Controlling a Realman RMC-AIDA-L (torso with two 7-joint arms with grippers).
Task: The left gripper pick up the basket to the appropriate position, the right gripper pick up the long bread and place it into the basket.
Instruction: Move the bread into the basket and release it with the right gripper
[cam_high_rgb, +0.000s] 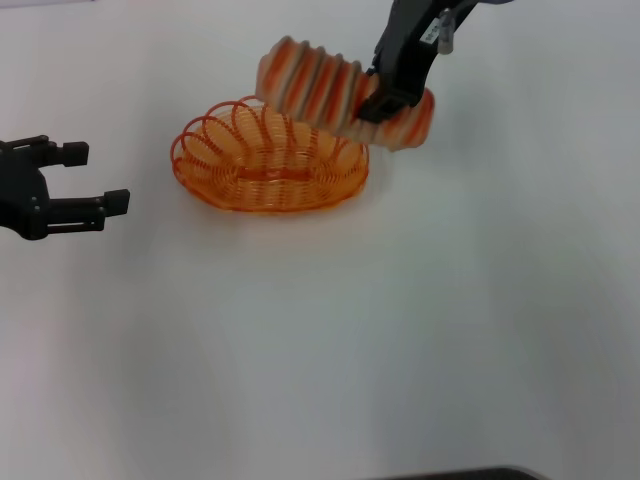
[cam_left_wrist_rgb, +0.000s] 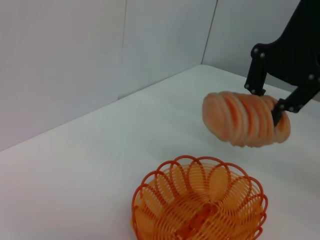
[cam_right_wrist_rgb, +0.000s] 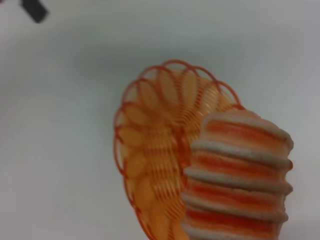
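The orange wire basket (cam_high_rgb: 268, 160) (cam_left_wrist_rgb: 200, 205) (cam_right_wrist_rgb: 160, 165) sits on the white table, empty inside. Above its far right rim hangs the long bread (cam_high_rgb: 320, 88) (cam_left_wrist_rgb: 245, 119) (cam_right_wrist_rgb: 240, 175), tan with orange stripes, tilted and held in the air. My right gripper (cam_high_rgb: 385, 95) (cam_left_wrist_rgb: 276, 111) comes down from the upper right and is shut on the bread's right part. At the table's left edge, well to the left of the basket, my left gripper (cam_high_rgb: 92, 178) stands open and holds nothing.
White tabletop (cam_high_rgb: 350, 340) spreads in front of and to the right of the basket. White walls (cam_left_wrist_rgb: 75, 55) rise behind the table in the left wrist view.
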